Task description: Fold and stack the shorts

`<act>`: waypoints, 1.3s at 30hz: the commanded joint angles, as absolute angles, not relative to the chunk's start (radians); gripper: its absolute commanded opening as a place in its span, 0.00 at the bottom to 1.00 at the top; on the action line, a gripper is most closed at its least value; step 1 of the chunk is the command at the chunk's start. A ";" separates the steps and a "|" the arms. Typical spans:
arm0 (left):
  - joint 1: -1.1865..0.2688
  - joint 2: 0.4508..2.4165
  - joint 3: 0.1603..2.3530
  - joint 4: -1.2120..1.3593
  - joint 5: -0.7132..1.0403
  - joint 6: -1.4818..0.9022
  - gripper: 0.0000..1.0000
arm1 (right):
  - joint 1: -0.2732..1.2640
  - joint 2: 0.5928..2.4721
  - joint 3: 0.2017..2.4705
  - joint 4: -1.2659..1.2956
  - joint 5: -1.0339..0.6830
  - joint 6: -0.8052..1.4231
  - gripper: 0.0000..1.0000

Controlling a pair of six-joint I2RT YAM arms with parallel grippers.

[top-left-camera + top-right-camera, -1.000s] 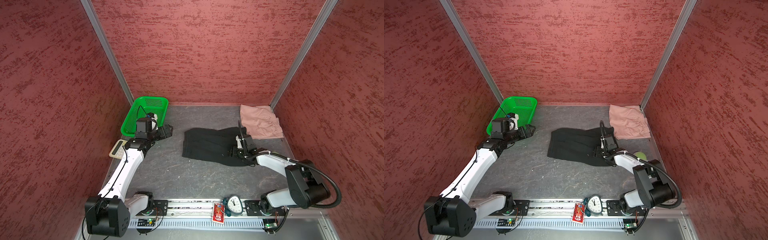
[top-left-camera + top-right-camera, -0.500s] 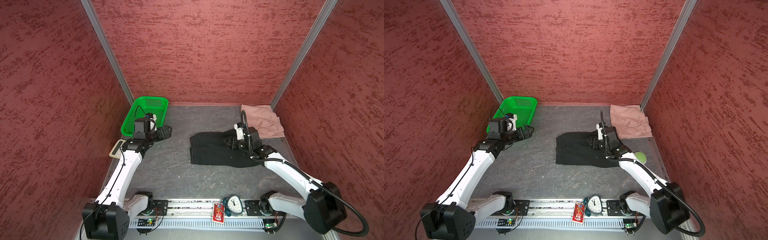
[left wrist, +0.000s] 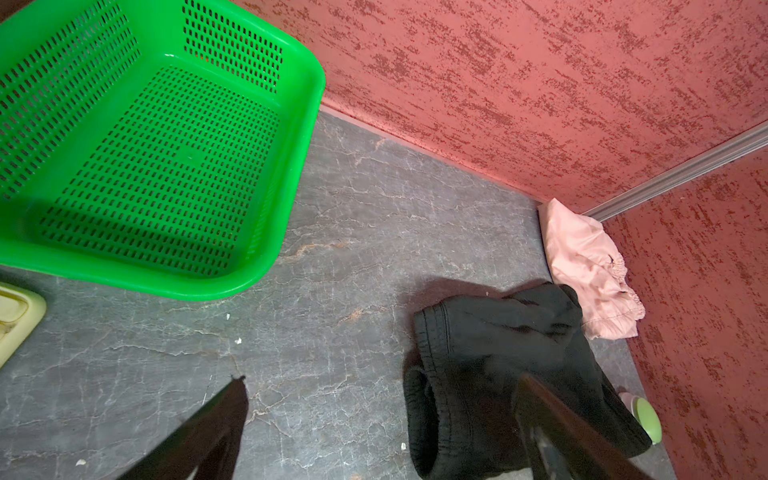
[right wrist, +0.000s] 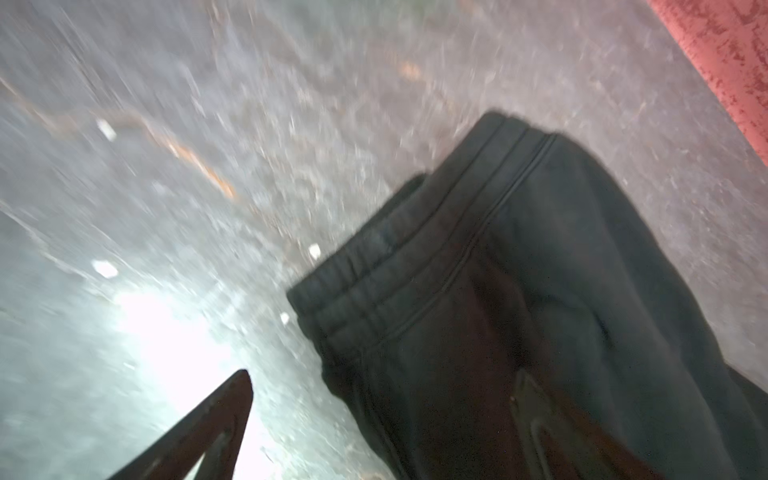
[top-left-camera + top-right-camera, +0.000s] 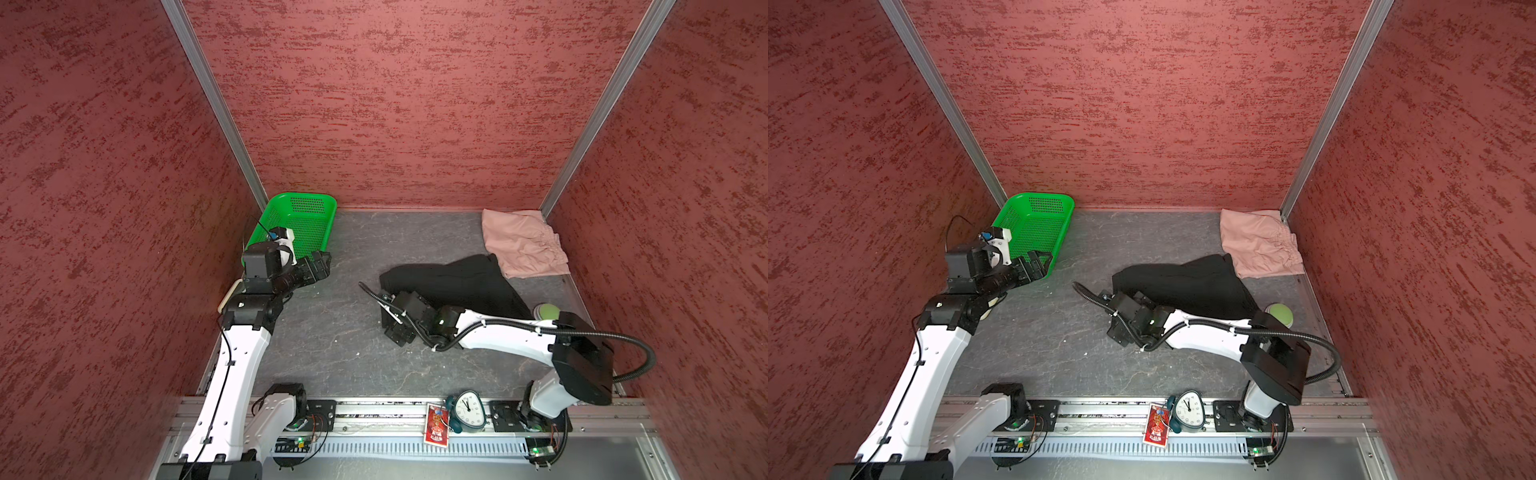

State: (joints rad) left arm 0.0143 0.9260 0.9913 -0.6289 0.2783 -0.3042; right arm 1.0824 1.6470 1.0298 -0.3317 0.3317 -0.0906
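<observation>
The black shorts (image 5: 453, 282) (image 5: 1187, 286) lie bunched on the grey floor right of centre, waistband end toward the left. Their far corner touches the pink shorts (image 5: 521, 245) (image 5: 1258, 245), which are crumpled in the back right corner. My right gripper (image 5: 392, 318) (image 5: 1117, 320) hovers open at the front left end of the black shorts (image 4: 519, 270). In the right wrist view the gripper (image 4: 382, 374) holds nothing; one finger is over the cloth, the other finger (image 4: 224, 415) over bare floor. My left gripper (image 5: 322, 266) (image 3: 382, 380) stands open and empty beside the basket.
A green mesh basket (image 5: 307, 216) (image 3: 166, 145) sits in the back left corner. A green-lidded jar stands right of the black shorts. A pale yellow calculator (image 3: 16, 316) lies by the left wall. A clock (image 5: 467, 409) and red card (image 5: 436, 424) hang on the front rail.
My right gripper has opened, let go of the black shorts and drawn back toward the front left. The black shorts still lie about where they were, against the pink pair. The left arm rose a little and drew back toward the left.
</observation>
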 commanded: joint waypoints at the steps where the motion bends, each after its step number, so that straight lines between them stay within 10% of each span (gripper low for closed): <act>1: 0.023 0.931 0.963 -0.640 0.304 -0.288 0.99 | 1.117 1.679 1.056 -0.352 0.462 -0.180 0.99; 27: 0.081 0.943 0.959 -0.696 0.321 -0.298 0.99 | 1.132 1.912 1.062 -0.151 0.624 -0.322 0.94; 39: 0.092 0.964 0.839 -0.605 0.441 -0.427 0.99 | 1.089 1.832 1.032 -0.035 0.419 -0.248 0.00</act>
State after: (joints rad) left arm 0.0853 0.9592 0.8951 -0.6701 0.3653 -0.3523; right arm 1.1080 1.8900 1.0492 -0.1028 0.5144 -0.2790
